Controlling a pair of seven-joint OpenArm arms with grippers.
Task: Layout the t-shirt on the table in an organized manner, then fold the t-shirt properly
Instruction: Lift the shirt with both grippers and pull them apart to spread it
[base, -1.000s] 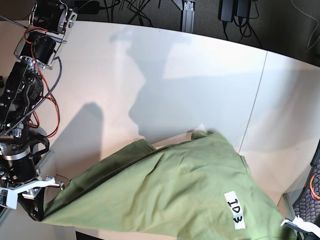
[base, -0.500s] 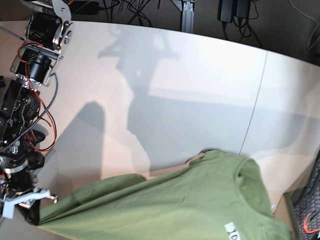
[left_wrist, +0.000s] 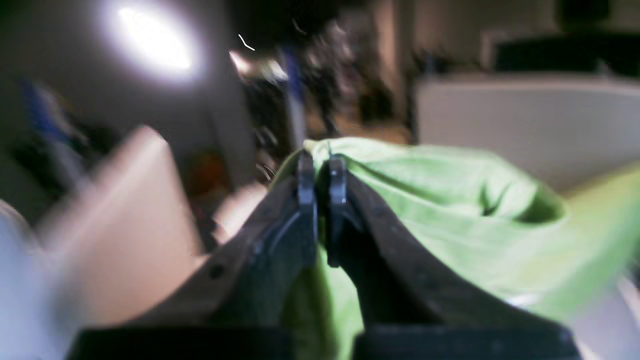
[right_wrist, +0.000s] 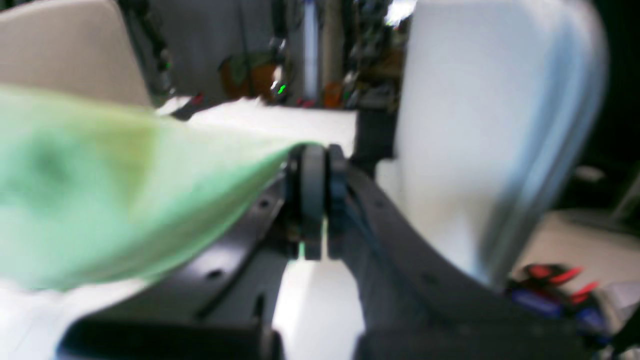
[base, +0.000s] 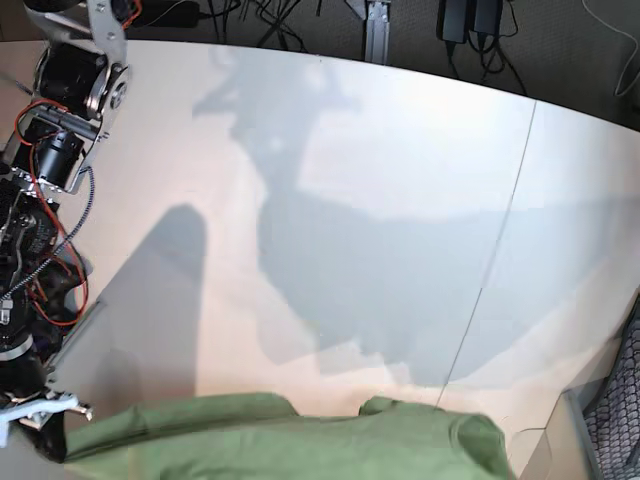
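The olive green t-shirt hangs stretched along the bottom edge of the base view, above the white table, and most of it is cut off by the frame. My right gripper at the bottom left is shut on one corner of it. The right wrist view shows that gripper with its jaws closed on the shirt's edge, which runs off to the left. My left gripper is shut on a bunched fold of the t-shirt. It lies outside the base view.
A thin dark seam crosses the tabletop on the right. My right arm, with red wires, runs down the left edge. Cables and power bricks lie beyond the far curved edge. The shirt's shadow falls mid-table.
The shirt has been drawn toward the bottom of the base view, off the table's middle. Its white tag has left the frame. My right gripper has moved downward with its corner.
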